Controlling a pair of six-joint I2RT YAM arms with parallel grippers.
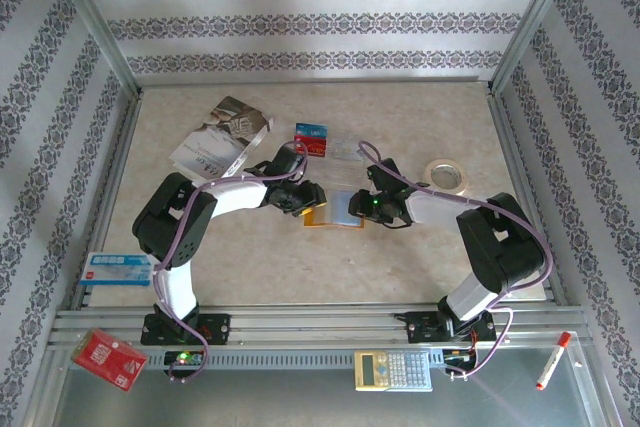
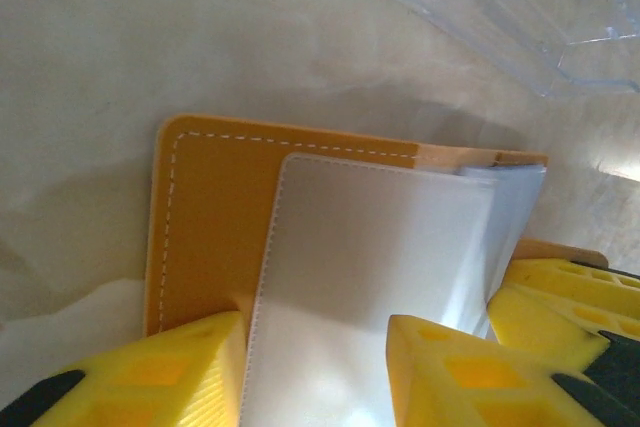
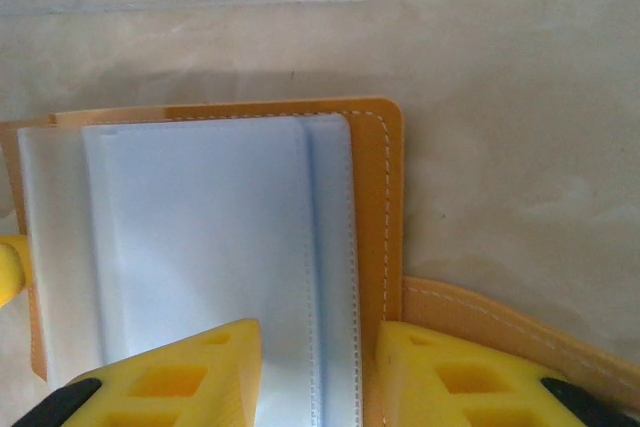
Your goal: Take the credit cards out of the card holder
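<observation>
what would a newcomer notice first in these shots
The open orange card holder sits mid-table, pale plastic pockets facing up. Both arms meet over it: the left end effector and the right end effector each hold yellow fingers apart over a pocket. Just beyond lie blue and red credit cards.

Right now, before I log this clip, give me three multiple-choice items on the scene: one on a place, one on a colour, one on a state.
1. Where does the card holder lie?
A) between the left gripper and the right gripper
B) at the far left corner
C) at the near right corner

2. What colour is its cover?
A) blue
B) orange
C) black

3. How does it lie?
A) folded shut
B) standing on edge
C) open flat

Answers:
1. A, in the top view a gripper sits at either side of it.
2. B, both wrist views show a stitched orange cover.
3. C, the pocket lining faces up.
</observation>
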